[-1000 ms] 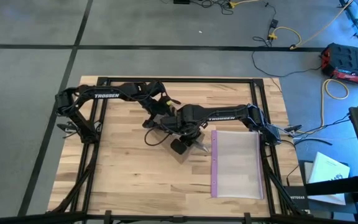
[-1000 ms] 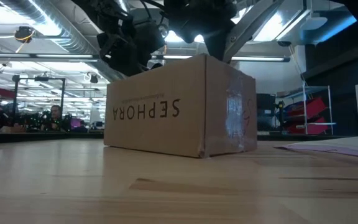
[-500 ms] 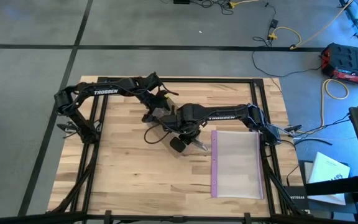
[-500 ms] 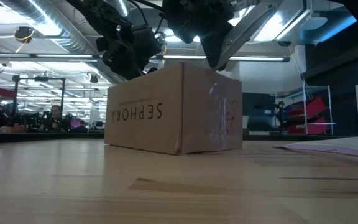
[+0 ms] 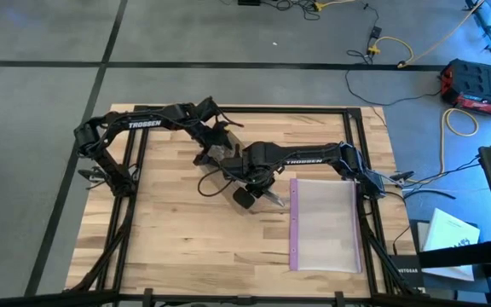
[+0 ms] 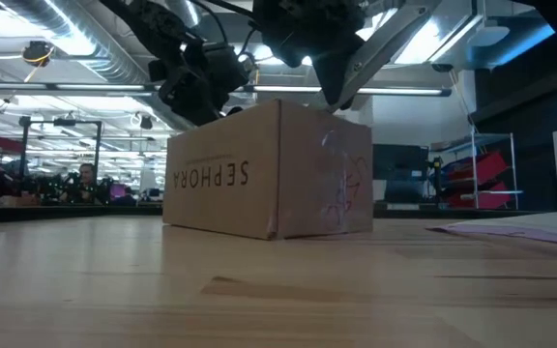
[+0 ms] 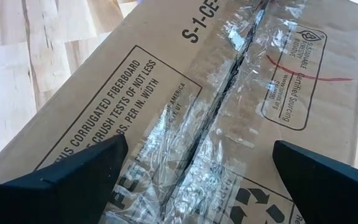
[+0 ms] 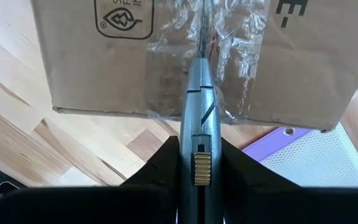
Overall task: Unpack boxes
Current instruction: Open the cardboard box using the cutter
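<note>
the box [image 6: 264,169] sits on the wooden table [image 5: 177,239], its "sephora" side facing the low camera and its taped seam up. the right gripper [image 8: 197,134] is clenched on a grey knife-like tool [image 8: 198,106], whose tip rests in the taped seam just ahead of its fingers. the left gripper [image 7: 197,168] hovers above the box top with its 2 fingers [image 7: 73,168] spread wide, holding nothing. a clear bag with a purple edge [image 5: 324,223] lies just beyond the right gripper.

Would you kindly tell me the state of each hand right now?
Left hand: open, above the box.
Right hand: shut on the grey cutter.
</note>
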{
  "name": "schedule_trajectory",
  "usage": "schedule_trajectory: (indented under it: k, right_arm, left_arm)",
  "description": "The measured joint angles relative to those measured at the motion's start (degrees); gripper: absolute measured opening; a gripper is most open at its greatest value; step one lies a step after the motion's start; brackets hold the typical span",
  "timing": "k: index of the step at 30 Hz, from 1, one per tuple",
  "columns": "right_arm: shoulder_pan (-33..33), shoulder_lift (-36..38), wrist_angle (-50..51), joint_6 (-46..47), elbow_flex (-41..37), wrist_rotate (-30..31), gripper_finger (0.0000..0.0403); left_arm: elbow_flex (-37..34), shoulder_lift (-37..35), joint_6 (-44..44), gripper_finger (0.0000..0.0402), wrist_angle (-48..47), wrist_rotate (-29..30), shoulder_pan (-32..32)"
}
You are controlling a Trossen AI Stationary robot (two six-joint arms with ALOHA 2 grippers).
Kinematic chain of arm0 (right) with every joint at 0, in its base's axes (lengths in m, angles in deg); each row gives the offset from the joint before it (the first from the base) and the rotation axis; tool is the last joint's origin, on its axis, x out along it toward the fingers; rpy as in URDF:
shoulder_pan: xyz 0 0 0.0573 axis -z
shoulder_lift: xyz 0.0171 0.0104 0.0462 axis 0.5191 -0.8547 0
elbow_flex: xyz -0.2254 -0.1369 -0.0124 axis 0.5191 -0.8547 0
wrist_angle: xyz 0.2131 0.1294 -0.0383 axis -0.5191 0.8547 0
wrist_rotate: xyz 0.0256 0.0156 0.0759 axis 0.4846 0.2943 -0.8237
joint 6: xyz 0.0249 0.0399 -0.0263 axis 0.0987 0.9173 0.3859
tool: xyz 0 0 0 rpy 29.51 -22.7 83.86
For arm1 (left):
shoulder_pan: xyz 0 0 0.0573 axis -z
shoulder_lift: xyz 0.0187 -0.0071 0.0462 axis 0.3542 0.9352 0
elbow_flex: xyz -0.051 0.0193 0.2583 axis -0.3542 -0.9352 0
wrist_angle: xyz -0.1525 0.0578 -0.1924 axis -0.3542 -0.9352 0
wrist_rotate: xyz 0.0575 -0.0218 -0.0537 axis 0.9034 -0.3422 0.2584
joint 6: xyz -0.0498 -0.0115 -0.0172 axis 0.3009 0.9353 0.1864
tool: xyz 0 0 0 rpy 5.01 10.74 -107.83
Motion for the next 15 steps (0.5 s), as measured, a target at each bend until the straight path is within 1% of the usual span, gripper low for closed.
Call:
schedule_trajectory:
  k: [15]
  right_arm:
    - [-0.1, 0.0, 0.0, 5.5, 0.0, 1.6, 0.0057]
  left_arm:
    - [0.0, 0.0, 1.1, 0.04, 0.0, 0.4, -0.3]
